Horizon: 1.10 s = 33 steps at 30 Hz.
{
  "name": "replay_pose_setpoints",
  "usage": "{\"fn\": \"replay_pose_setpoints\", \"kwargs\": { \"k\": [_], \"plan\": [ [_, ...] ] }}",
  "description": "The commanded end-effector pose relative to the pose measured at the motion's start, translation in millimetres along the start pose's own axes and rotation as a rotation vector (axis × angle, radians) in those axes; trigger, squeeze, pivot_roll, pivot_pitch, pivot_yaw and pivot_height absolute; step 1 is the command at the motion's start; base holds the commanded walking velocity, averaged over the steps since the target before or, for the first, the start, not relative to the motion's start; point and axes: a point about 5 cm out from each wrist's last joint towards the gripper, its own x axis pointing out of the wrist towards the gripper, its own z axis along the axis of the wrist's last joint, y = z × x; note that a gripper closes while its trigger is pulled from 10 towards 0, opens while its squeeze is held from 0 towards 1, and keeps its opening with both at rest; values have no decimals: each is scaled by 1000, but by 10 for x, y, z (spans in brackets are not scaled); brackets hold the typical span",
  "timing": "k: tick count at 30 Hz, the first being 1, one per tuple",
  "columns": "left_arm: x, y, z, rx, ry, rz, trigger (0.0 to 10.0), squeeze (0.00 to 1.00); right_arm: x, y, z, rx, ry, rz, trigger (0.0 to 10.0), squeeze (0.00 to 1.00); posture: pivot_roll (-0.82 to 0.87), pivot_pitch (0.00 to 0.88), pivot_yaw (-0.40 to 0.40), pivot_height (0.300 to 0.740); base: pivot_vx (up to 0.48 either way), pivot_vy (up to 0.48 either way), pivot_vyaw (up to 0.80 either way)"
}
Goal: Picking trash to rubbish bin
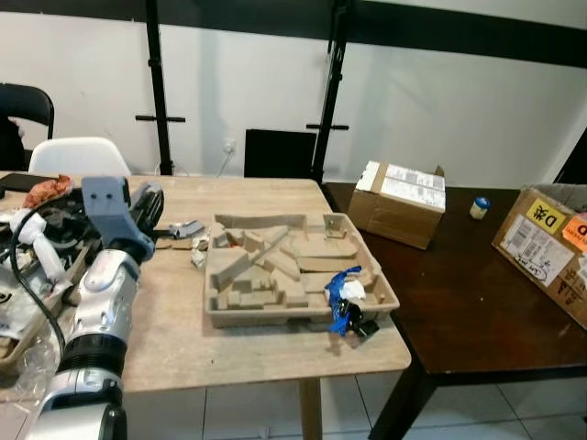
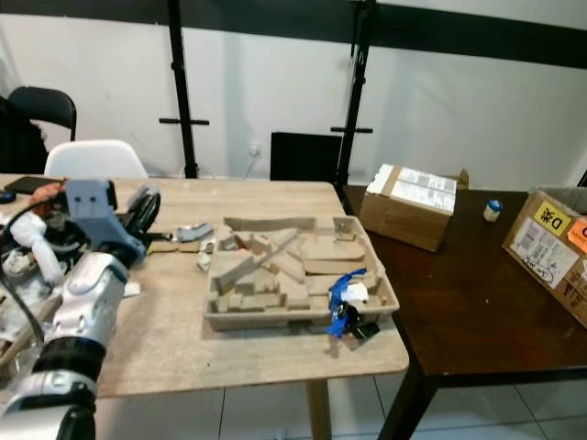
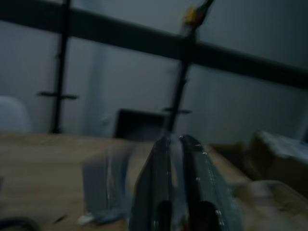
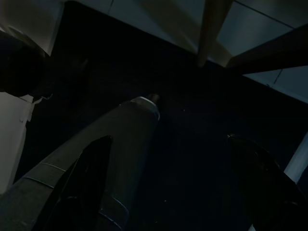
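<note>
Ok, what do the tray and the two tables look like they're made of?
Tray: likely moulded pulp cardboard, matte beige with soft edges. Left table: pale wood or wood-look laminate, faint grain, matte. Right table: dark brown wood or veneer, smooth and slightly glossy.

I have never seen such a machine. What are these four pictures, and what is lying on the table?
This is a humanoid robot collecting trash. Two pictures come from the camera eyes in its head, looking down at a wooden table. The other two come from cameras on its wrists. The silver left arm reaches over the table; its left gripper has two black fingers, seen close together in the blurred left wrist picture, holding nothing I can see. On the table lies a moulded cardboard tray with blue and white trash at its corner. The right wrist picture is dark; the right gripper hangs with fingers apart.
</note>
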Motion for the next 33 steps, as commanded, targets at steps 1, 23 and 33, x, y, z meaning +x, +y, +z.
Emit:
{"fn": "replay_pose_setpoints", "kwargs": {
  "k": [1,23,33],
  "plan": [
    [12,-90,103,-64,-46,-81,0,0,-14,-23,-33,-2,14,-1,10000,0,121,0,-69,740,0,0,0],
    [-154,100,-334,172,344,109,10000,1000,-9,-32,11,-15,9,2,10000,0,110,0,-82,740,0,0,0],
    [-243,298,-468,182,414,315,10000,1000,-27,-73,9,-17,10,-3,10000,0,97,0,-92,740,0,0,0]
  ]
}}
